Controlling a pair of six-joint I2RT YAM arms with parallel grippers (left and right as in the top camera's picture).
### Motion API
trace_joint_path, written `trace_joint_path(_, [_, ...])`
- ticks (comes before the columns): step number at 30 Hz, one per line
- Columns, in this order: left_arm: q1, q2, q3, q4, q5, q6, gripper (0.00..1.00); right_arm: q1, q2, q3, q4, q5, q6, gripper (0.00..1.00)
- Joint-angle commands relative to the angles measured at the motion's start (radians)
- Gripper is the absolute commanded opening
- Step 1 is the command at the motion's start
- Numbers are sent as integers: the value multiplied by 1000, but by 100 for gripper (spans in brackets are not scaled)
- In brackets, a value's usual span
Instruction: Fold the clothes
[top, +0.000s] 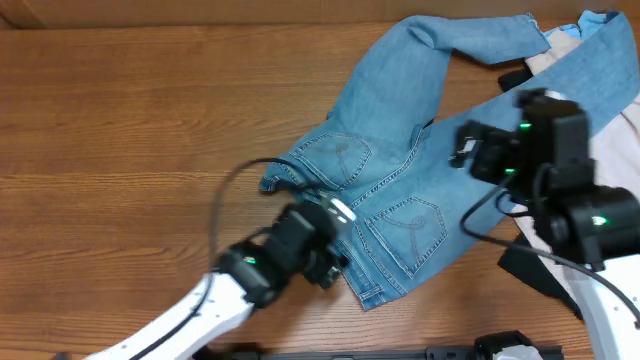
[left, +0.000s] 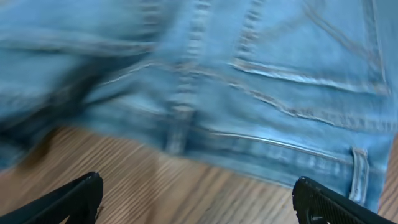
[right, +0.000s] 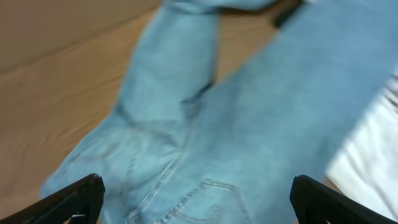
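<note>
**Both grippers wide, waistband pinch next**

I judge the waistband pickup is the step in hand. I would lower the left gripper (top: 333, 222) squarely onto the band's edge and pinch both denim layers, not the table (top: 120, 150). It gapes empty just over the waistband of the jeans (top: 395, 150), which sprawl right of centre. The right gripper (top: 463, 152) hovers spread and empty above the legs.

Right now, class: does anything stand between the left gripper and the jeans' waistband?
Nothing visible does. The open left gripper sits just short of the jeans at their waistband, with only wooden table showing between its fingers and the denim.
</note>
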Motion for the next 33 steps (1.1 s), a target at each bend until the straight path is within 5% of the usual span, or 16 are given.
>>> trace_joint_path(1, [-127,87,74,2,-182,103,100,-94,-35,23,-34,14,99,100])
trace_joint_path(8, [-290,209,109,-24,-371,155,100,-203,-35,22,-105,14,99,100])
trace_joint_path(20, [-489,211,173,-168,-248,54,100,-233,-35,22,-115,14,99,100])
trace_joint_path(27, [-494,211,179,-313,-65,15,100,-233,-35,22,-132,14,99,100])
trace_joint_path(33, [-494,211,211,-344,-57,35,100,-233,-34,22,-131,14,99,100])
